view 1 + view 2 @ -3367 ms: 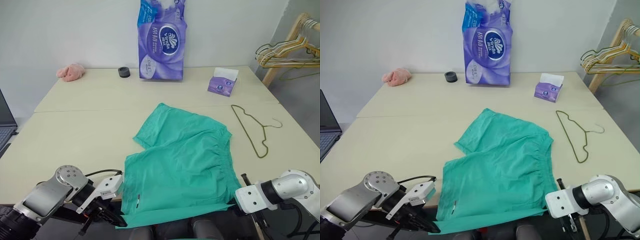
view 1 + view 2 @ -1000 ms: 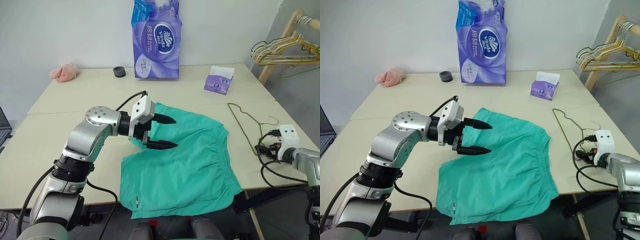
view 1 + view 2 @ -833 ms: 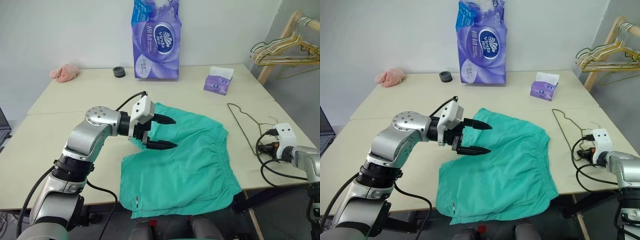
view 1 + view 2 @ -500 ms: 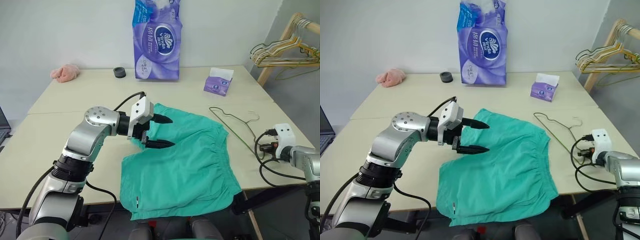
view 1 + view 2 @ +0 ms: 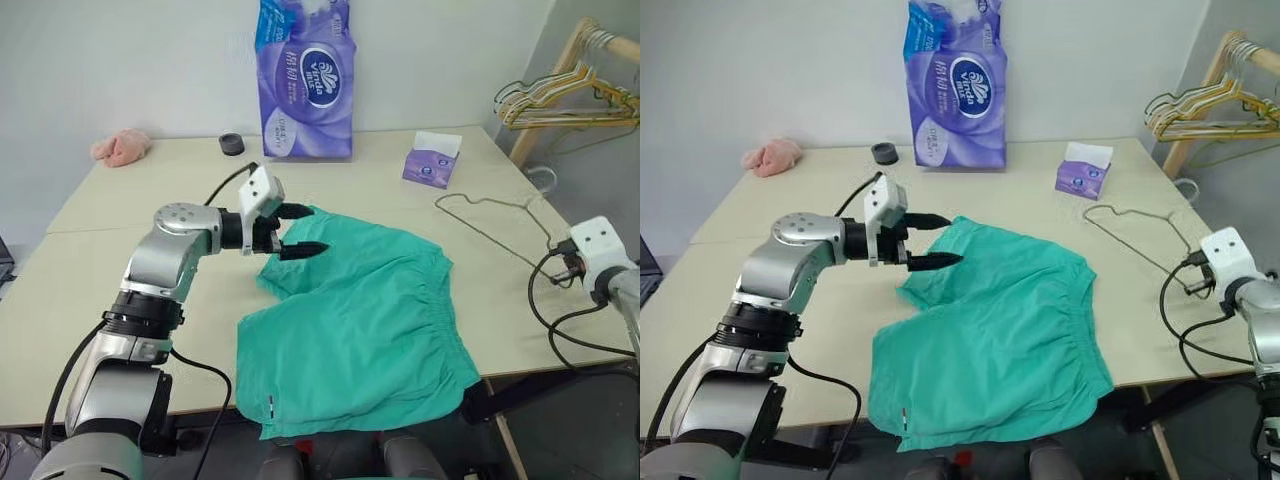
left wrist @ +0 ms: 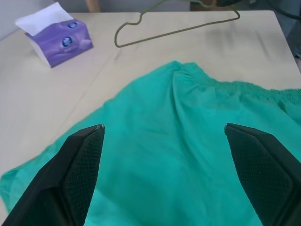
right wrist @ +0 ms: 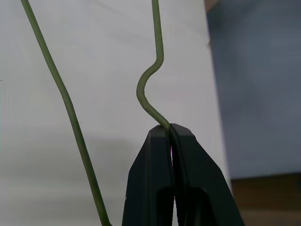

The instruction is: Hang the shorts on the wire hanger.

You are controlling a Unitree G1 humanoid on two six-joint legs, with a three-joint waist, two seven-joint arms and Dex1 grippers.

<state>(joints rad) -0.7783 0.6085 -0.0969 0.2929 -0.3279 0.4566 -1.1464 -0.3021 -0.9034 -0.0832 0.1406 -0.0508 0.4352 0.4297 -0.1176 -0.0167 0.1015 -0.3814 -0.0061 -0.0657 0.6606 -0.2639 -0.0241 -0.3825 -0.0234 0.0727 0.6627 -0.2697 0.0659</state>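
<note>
The small purple tissue box (image 5: 431,161) with one white sheet standing out of its slot sat at two o'clock on the pale beige table (image 5: 120,250), with a tall purple plastic pack of paper rolls (image 5: 305,82) at twelve against the white wall, a pink cloth lump (image 5: 120,147) at ten and a wooden rack of gold and green wire hangers (image 5: 560,95) at two beyond the edge. The teal-green fabric shorts (image 5: 355,320) lay flat from the centre towards six o'clock, one hem hanging over the near edge. The left gripper (image 5: 297,230) hovered spread wide well above their far leg, gripping nothing, while the right gripper (image 7: 171,134) at three o'clock was clamped tight on the thin olive-green wire hanger (image 5: 490,222), which was raised above the table.
</note>
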